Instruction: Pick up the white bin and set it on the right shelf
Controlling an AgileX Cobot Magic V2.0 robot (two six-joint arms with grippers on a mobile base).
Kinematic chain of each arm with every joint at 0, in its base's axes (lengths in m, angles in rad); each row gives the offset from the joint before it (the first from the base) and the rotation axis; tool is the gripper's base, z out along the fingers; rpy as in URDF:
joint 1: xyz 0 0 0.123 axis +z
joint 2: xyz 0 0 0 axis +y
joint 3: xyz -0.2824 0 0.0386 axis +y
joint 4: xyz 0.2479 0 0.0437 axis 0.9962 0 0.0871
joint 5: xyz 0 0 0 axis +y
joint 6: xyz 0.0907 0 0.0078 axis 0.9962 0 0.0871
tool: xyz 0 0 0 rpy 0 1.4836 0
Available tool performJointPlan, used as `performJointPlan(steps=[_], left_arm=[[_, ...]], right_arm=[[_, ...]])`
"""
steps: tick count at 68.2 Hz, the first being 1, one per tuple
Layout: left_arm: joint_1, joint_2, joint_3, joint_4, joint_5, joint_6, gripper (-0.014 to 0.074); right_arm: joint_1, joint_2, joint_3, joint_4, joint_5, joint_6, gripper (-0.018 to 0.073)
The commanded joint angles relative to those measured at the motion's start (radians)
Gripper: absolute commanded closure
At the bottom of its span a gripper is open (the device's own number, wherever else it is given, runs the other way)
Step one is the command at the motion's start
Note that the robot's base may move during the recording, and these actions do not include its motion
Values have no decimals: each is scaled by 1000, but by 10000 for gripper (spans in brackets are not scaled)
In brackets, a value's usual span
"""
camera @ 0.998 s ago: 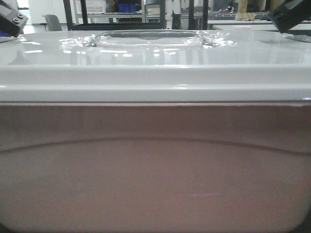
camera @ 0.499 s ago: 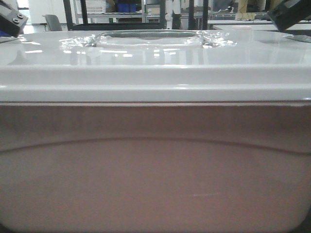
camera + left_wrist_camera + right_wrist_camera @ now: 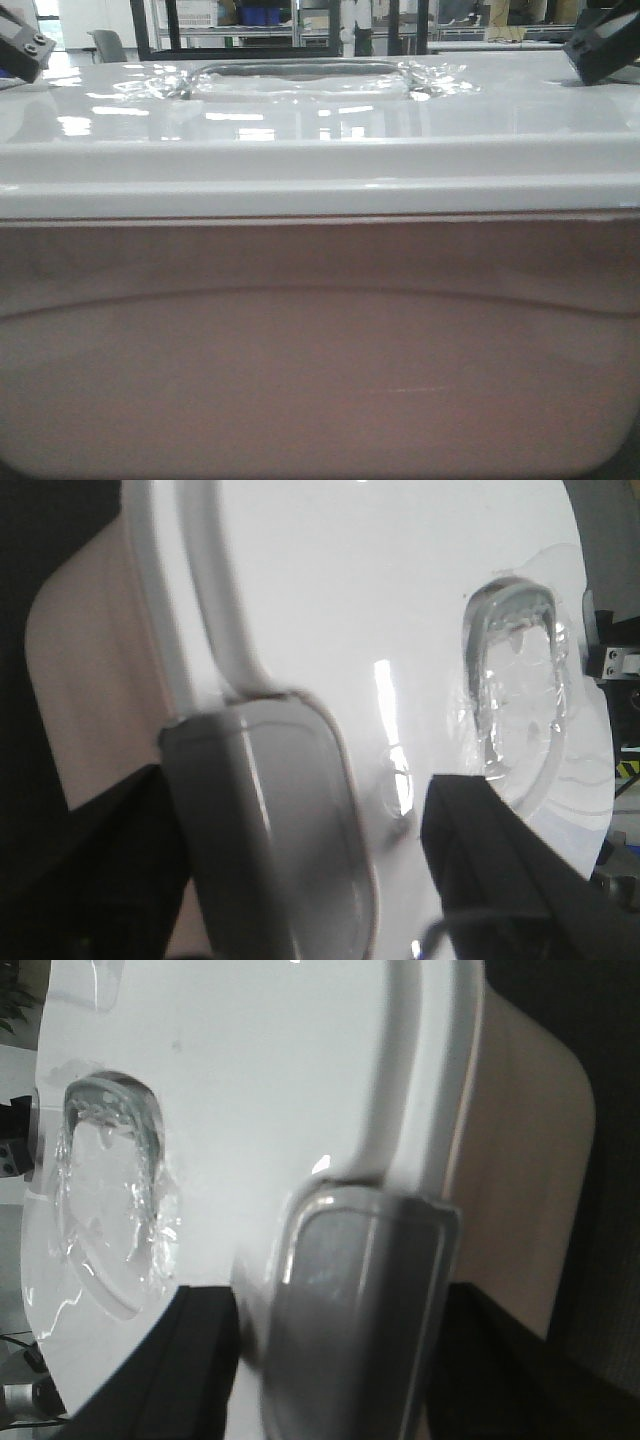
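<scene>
Bin (image 3: 320, 350), white: pinkish wall fills the front view, close against the camera. Lid (image 3: 320, 160): glossy, on top of the bin; sunken handle (image 3: 300, 75) under crinkled film at its middle. Left gripper (image 3: 385, 780): at the bin's left end, jaws wide, grey pad over the rim. Right gripper (image 3: 245, 1260): at the bin's right end, likewise wide. Racks (image 3: 150, 25): far behind the bin.
</scene>
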Motion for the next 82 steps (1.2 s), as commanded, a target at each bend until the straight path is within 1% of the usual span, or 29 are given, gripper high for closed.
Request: performJointPlan(steps=[1,22,32,36,70,82], left_arm=[[-6,-20,-23,-93,50,2,231],[-6,-20,-23,-93,43,2,235],[-6,-20,-23,-93,43,2,316],[-6,-20,-23,-93,43,2,335],[-6,-20,-23,-93,41,2,336],[-6,-20,-23,-93,41,2,336]], right_arm=[[-3,-22,-23,78,34,-14,130],[-3,-22,-23,78,40,-14,130],[-3,-22,-23,78,40,-14,130],[-3,-22,-23,78,40,-14,130],[-3,-22,-23,78,40,-14,130],[-3,-22,-23,81,45,-34,130]])
